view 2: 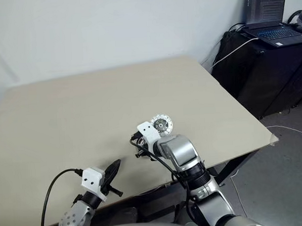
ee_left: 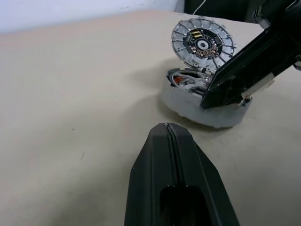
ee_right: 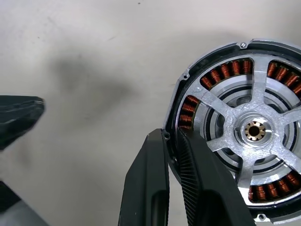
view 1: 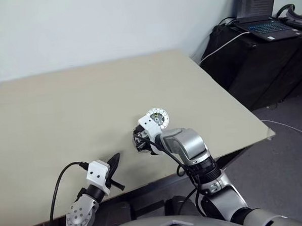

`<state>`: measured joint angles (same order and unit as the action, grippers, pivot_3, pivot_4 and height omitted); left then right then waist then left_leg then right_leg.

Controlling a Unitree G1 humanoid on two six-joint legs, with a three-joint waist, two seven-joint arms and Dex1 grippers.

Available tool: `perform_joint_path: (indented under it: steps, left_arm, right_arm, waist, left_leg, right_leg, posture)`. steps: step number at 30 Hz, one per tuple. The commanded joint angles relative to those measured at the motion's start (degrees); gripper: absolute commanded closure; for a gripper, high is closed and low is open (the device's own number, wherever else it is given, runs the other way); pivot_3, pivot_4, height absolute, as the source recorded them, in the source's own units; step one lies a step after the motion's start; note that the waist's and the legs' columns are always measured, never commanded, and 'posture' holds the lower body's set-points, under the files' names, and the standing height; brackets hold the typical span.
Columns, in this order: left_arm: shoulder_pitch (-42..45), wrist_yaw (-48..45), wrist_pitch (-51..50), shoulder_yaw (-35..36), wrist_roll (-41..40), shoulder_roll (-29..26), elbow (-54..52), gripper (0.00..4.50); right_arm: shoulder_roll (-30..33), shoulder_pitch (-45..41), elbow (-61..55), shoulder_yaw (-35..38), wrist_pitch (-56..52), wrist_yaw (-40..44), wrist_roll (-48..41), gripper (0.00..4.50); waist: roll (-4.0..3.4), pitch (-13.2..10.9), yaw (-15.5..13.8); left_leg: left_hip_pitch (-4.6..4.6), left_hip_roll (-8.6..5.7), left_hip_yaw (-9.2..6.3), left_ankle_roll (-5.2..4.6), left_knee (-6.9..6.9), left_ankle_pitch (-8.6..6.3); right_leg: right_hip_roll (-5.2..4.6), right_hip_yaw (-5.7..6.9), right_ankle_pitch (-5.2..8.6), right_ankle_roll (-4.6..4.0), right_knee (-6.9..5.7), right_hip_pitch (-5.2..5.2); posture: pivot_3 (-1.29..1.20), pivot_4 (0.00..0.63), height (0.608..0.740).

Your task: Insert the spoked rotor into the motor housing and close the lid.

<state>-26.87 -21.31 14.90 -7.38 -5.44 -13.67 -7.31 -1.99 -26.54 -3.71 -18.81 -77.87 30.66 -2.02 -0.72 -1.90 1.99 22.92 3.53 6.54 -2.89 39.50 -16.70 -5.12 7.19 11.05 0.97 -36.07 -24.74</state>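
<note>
The motor housing [ee_right: 221, 70] lies on the table near its front edge, its copper windings in a ring. The spoked rotor [ee_right: 254, 129] sits inside it, silver spokes and hub facing up. My right gripper [ee_right: 171, 136] reaches down at the housing's near rim, one finger inside the rim and one outside, closed on it. The lid [ee_left: 202, 44] stands tilted on edge at the housing's far side, its shiny scalloped face and dark centre [view 1: 157, 117] towards me. My left gripper [view 1: 113, 163] hovers shut and empty to the left of the housing [ee_left: 188, 106], apart from it.
The beige table [view 1: 89, 86] is bare to the left and behind the housing. Its right edge [view 1: 242, 113] drops off close by. Beyond it, a black stand holds an open laptop [view 1: 268, 26], and a white cable [view 1: 293, 128] lies on the floor.
</note>
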Motion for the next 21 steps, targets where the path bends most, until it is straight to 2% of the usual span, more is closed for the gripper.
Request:
perform_joint_path:
  steps: [1, 4, 8, 10, 13, 16, 18, 21]
  left_arm:
    - [0.3, -0.1, -0.3, -0.5, -0.2, 0.4, -2.9, 4.50]
    - [0.6, -0.4, -0.1, -0.4, -0.4, 0.3, -2.2, 4.50]
    - [1.1, -1.0, 0.7, -0.1, -0.6, 0.2, -0.5, 4.50]
    - [1.4, -1.4, 1.2, -0.1, -0.8, 0.2, 0.3, 4.50]
    - [2.4, -2.2, 2.6, 0.0, -0.8, 0.4, 3.0, 4.50]
    - [2.9, -2.7, 4.1, 0.0, -0.9, 0.7, 5.1, 4.50]
    - [3.1, -3.0, 5.0, 0.1, -0.9, 0.9, 6.3, 4.50]
    - [3.5, -3.2, 5.5, -0.1, -0.9, 1.2, 7.1, 4.50]
  right_arm:
    - [-2.5, -0.9, 0.3, -0.5, 0.4, -0.9, -3.3, 3.44]
    - [-4.7, -1.4, 1.1, 1.1, 2.1, -2.6, -4.5, 2.50]
    - [-5.1, -2.2, -0.6, 1.1, 5.0, -2.3, -6.7, 2.50]
    - [-1.5, -2.6, -3.0, -2.7, 12.5, -0.7, -5.6, 2.50]
    - [11.6, -3.9, -5.3, -13.5, 35.3, 5.9, 2.2, 2.50]
    - [23.1, -5.3, -3.7, -20.3, 54.4, 10.9, 9.5, 2.50]
    - [28.0, -5.7, -2.7, -21.8, 61.4, 14.7, 11.2, 2.50]
    - [31.8, -6.1, -1.2, -22.0, 67.3, 19.5, 12.0, 2.50]
  waist:
    - [-0.01, 0.0, 0.2]
    - [-0.02, 0.0, 0.1]
    - [-0.01, 0.0, 0.0]
    - [0.00, 0.0, 0.0]
    - [-0.01, 0.0, -0.1]
    - [0.03, 0.0, 0.0]
    - [0.05, 0.0, 0.0]
    - [0.07, 0.0, 0.1]
  left_leg:
    - [0.00, 0.00, 0.00, 0.01, -0.01, 0.00]
    - [0.00, 0.04, 0.00, 0.03, -0.03, 0.00]
    - [0.00, 0.03, 0.00, 0.03, -0.02, 0.01]
    - [0.00, 0.00, 0.01, 0.03, -0.01, 0.01]
    - [0.00, -0.07, 0.01, 0.01, -0.02, 0.00]
    - [-0.02, -0.13, 0.06, -0.05, -0.02, -0.01]
    - [-0.03, -0.11, 0.07, -0.29, -0.03, 0.13]
    - [-0.08, -0.02, 0.09, -0.28, -0.03, 0.15]
  right_leg:
    - [0.01, 0.00, 0.00, 0.00, 0.00, 0.00]
    - [0.07, -0.01, 0.01, -0.02, 0.00, -0.02]
    - [0.05, -0.03, 0.00, 0.00, 0.00, 0.00]
    - [0.01, -0.02, -0.01, 0.01, 0.02, 0.01]
    - [-0.05, -0.02, -0.02, 0.05, 0.09, 0.04]
    - [-0.08, -0.04, 0.00, 0.08, 0.13, 0.06]
    - [-0.04, -0.04, 0.02, 0.11, 0.12, 0.07]
    - [0.09, -0.07, 0.04, 0.08, 0.07, 0.08]
  posture:
    - [0.00, 0.000, 0.740]
    - [0.00, 0.000, 0.740]
    - [0.00, 0.000, 0.740]
    - [0.00, 0.000, 0.740]
    - [0.00, 0.000, 0.740]
    - [0.00, 0.000, 0.740]
    - [0.00, 0.000, 0.740]
    - [0.00, 0.000, 0.740]
